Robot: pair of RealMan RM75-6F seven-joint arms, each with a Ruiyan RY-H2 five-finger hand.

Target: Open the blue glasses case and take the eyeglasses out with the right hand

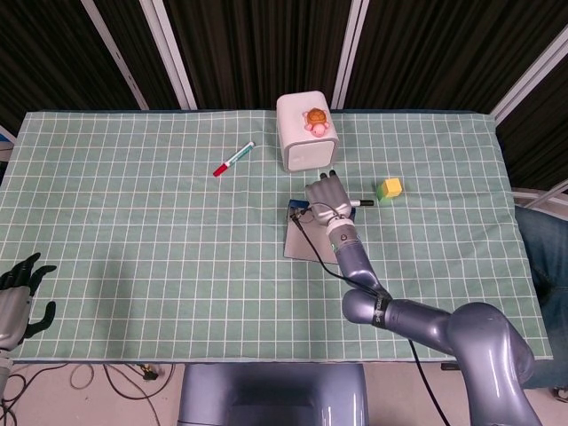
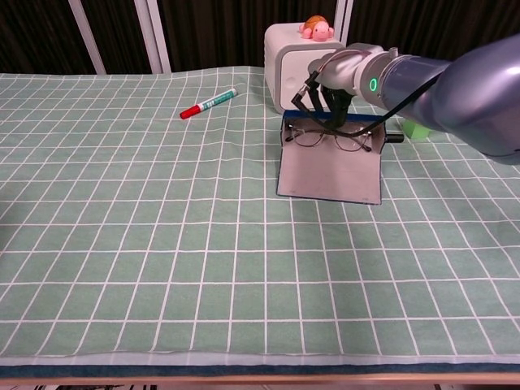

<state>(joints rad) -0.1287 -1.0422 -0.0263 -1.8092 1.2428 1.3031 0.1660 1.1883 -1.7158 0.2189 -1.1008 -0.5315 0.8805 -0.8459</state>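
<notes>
The blue glasses case (image 2: 329,172) lies open, its grey inner flap flat on the cloth; in the head view the case (image 1: 303,241) is just left of my right forearm. The eyeglasses (image 2: 355,142) lie across its far edge. From above, my right hand (image 2: 331,104) reaches down and its dark fingertips pinch the case's far edge. The head view shows the right hand (image 1: 326,197) from behind, so the glasses are hidden there. My left hand (image 1: 18,291) hangs at the table's near left edge, fingers apart, holding nothing.
A white box (image 2: 305,65) with a toy turtle (image 2: 317,29) on top stands just behind the case. A red and green marker (image 2: 208,103) lies to the far left. A yellow-green block (image 2: 418,128) sits right of the case.
</notes>
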